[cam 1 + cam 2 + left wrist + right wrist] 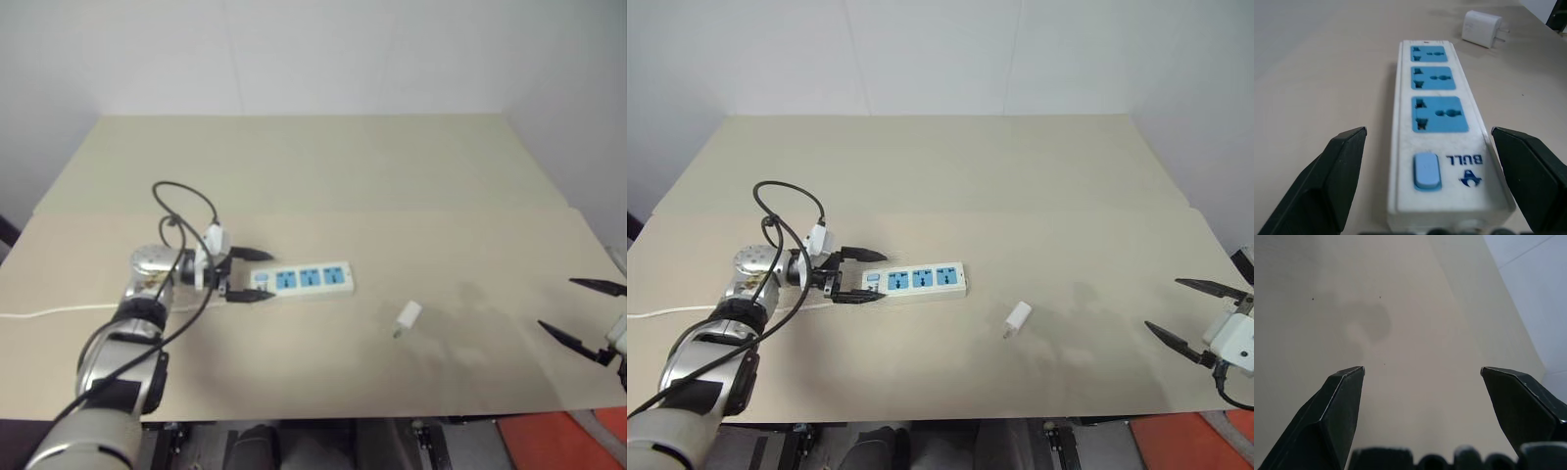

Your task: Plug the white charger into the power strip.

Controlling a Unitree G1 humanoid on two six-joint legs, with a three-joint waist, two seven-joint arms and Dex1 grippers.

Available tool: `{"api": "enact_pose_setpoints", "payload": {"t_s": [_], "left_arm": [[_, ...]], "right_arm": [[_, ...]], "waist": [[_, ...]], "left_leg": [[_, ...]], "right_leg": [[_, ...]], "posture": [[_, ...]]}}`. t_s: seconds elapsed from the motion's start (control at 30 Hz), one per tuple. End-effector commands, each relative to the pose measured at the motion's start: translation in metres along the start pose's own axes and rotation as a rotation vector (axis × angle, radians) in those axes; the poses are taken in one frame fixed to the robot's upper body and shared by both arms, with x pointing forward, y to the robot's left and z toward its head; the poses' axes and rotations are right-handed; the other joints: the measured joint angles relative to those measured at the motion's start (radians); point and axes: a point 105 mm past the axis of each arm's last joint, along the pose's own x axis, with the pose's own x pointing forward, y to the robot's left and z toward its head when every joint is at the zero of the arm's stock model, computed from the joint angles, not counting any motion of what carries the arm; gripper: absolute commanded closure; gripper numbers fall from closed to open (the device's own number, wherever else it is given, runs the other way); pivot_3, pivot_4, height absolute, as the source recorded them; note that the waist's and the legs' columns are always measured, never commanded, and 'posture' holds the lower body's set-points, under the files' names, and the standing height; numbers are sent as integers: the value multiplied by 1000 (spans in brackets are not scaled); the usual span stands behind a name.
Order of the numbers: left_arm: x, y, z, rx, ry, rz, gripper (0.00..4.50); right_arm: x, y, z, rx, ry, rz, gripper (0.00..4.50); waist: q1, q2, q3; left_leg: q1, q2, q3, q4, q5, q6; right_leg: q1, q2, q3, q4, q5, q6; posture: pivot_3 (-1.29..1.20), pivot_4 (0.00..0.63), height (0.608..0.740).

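Lying flat across the middle of the beige table (392,166), the power strip (312,279) serves as the reference for all positions below. It is a long white bar with three blue socket faces turned up and a pale blue switch (1427,171) at its cord end; all three sockets hold nothing. A thin white cord (49,311) runs from the switch end toward the table's left edge.

Left arm: reaches in from the strip's switch end, forearm low over the table, with a black cable (181,211) looping above the wrist. The left gripper (250,274) points along the strip, slightly downward, its jaws spread wide. One black finger sits on each long side of the switch end, straddling it; contact with the strip cannot be confirmed.

Right gripper (1195,318): well apart from the strip, beyond its far end near the table's right edge, jaws spread wide and holding nothing, over bare tabletop.

White charger (408,317): lies on its side on the table, near the strip's far end and slightly toward the robot, apart from both grippers, prongs visible.
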Motion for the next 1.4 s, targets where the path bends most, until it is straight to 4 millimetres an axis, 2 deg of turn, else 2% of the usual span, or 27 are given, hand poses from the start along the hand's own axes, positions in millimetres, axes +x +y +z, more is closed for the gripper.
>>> {"api": "enact_pose_setpoints", "payload": {"t_s": [0.03,0.57,0.8,1.17,1.27,1.33,1.4], "left_arm": [[0,-2,0,31,-50,31,22],[9,-12,-16,9,-127,83,22],[5,-14,-21,-6,-106,92,22],[-5,-12,-24,-12,-73,107,22],[-7,-13,-27,-13,-53,116,612],[-5,-15,-28,-19,-49,103,1164],[-4,-14,-28,-16,-59,114,1234]], "right_arm": [[-6,-11,7,-11,-17,-47,0],[-14,-31,13,-86,10,-15,0],[-14,-34,14,-98,13,-10,0],[-4,-30,15,-88,-12,0,0],[-3,-30,16,-86,-17,2,0],[-1,-29,16,-82,-22,-1,0],[1,-29,16,-79,-26,-5,0]], "waist": [[1,0,0],[1,1,0],[1,2,-1],[0,4,-3],[0,4,-3],[0,4,-3],[0,4,-3]], "left_leg": [[0,0,0,0,0,0],[1,-1,0,0,0,0],[1,-1,0,0,0,0],[2,-1,0,0,0,0],[2,-1,0,0,0,0],[2,-1,0,0,0,0],[2,-1,0,0,0,0]], "right_leg": [[0,0,0,0,0,0],[1,-1,0,0,0,0],[2,-1,0,0,0,0],[2,-1,0,0,1,0],[2,-1,0,0,1,0],[2,-1,0,0,1,0],[2,-1,0,0,1,0]], "posture": [[0,150,740],[0,150,740],[0,150,740],[0,150,740],[0,150,740],[0,150,740],[0,150,740]]}}
